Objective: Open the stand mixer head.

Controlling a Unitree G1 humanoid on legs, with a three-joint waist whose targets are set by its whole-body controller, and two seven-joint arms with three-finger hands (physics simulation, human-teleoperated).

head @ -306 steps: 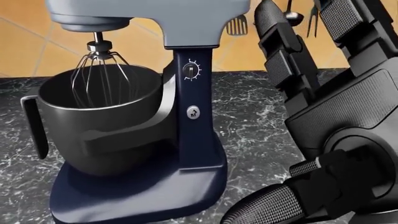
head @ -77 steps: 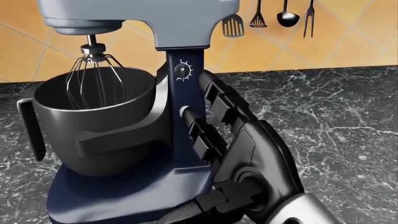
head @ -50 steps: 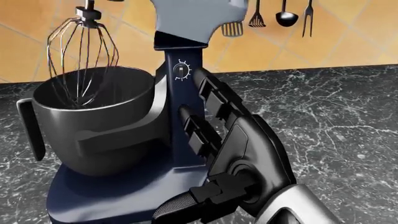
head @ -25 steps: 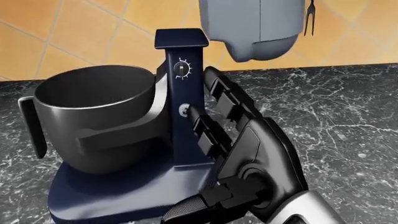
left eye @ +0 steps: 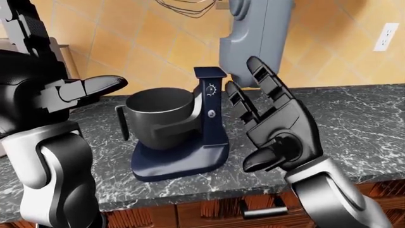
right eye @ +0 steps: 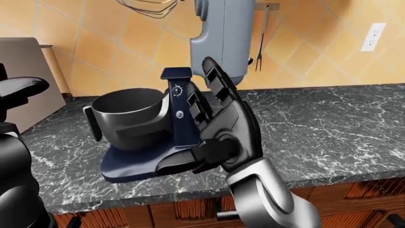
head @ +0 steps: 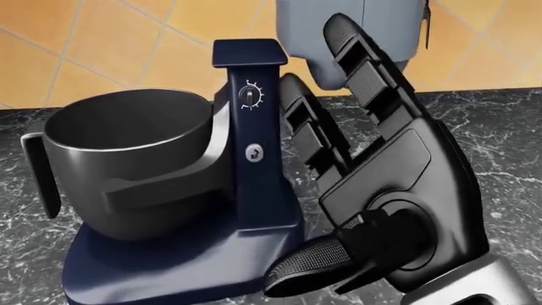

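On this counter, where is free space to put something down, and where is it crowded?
The counter is bare from the right hand to the view's right edge, below the wall outlet. It is crowded at the left: stand mixer, bowl, and both hands nearby.

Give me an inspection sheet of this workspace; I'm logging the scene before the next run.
Surface: black marbled counter, wood cabinets below.
Job's things: stand mixer; its grey mixer head tilted up, whisk raised above the dark bowl.
Clutter: nothing seen on the counter.
Grippers: right hand open beside the mixer column; left hand open, apart from the mixer.
Cables: nothing seen.
Surroundings: orange tiled wall, wall outlet, hanging fork.
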